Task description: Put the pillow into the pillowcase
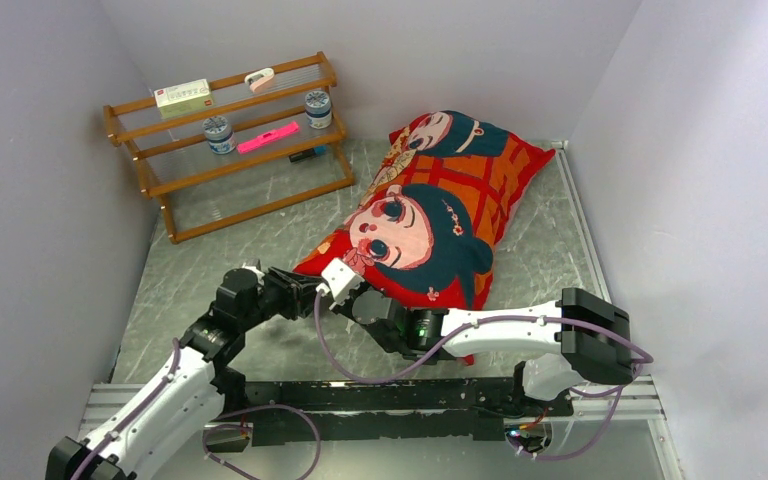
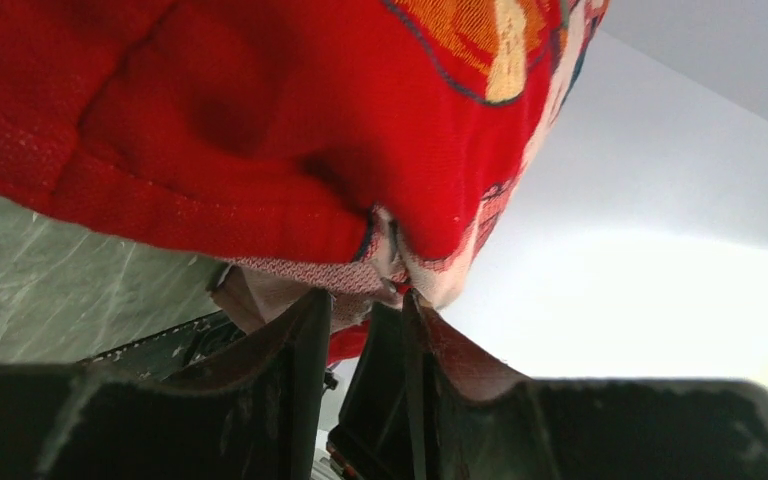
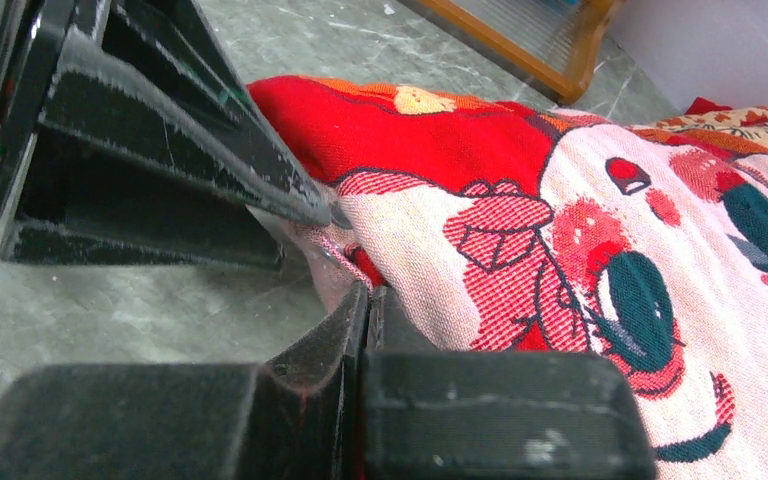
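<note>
The red pillowcase (image 1: pixel 430 215) with the teal-haired girl faces lies plump on the table, running from the back right toward the middle. The pillow is hidden; only printed cloth and its paler reverse show. Both grippers meet at the case's near-left corner. My left gripper (image 1: pixel 325 286) (image 2: pixel 360 305) stands open by a narrow gap, with the case's hem (image 2: pixel 360 275) hanging at its fingertips. My right gripper (image 1: pixel 365 305) (image 3: pixel 368 290) is shut on the pillowcase (image 3: pixel 560 200) edge, right beside the left gripper's black finger (image 3: pixel 210 150).
A wooden three-shelf rack (image 1: pixel 230 140) stands at the back left with two jars, a pink item and a small box. Grey walls close in on the left, back and right. A black rail (image 1: pixel 380 400) runs along the near edge between the arm bases.
</note>
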### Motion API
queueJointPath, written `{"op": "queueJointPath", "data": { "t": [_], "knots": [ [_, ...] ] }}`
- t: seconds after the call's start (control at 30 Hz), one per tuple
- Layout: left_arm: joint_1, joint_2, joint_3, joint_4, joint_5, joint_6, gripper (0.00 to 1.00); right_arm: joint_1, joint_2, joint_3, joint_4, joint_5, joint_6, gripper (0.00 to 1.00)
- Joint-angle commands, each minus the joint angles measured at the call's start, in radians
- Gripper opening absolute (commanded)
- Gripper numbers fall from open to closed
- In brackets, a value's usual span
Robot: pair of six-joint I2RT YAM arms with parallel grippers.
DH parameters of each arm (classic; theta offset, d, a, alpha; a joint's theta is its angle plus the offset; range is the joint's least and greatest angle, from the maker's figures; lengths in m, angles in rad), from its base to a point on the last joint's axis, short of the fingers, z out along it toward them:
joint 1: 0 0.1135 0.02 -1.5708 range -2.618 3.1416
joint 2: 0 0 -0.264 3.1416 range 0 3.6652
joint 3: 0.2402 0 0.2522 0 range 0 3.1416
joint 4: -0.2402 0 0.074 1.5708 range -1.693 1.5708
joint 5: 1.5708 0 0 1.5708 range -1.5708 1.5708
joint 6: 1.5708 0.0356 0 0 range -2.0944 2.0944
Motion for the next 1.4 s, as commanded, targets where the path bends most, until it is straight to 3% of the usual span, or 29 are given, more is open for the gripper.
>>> {"op": "queueJointPath", "data": {
  "t": [0.0,0.1,0.3,0.57,0.9,1.37],
  "knots": [
    [-0.068,-0.006,0.025,0.026,-0.109,-0.041,0.37,-0.003,-0.055,0.011,0.093,0.012,0.03,0.0],
    [-0.088,0.003,-0.017,0.12,-0.137,-0.084,0.38,-0.003,-0.059,0.011,0.091,0.002,0.035,0.0],
    [-0.093,0.054,-0.024,0.158,-0.149,-0.065,0.36,-0.001,-0.063,0.01,0.087,0.0,0.035,0.0],
    [-0.094,-0.049,-0.032,0.001,-0.219,-0.065,0.3,-0.001,-0.069,0.003,0.09,0.005,0.027,0.0],
    [-0.094,-0.016,-0.05,0.034,-0.204,-0.057,0.16,-0.002,-0.069,0.008,0.083,0.006,0.028,0.0],
    [-0.094,0.022,-0.072,0.133,-0.231,-0.06,0.28,0.001,-0.073,0.009,0.077,-0.019,0.045,0.0]
  ]
}}
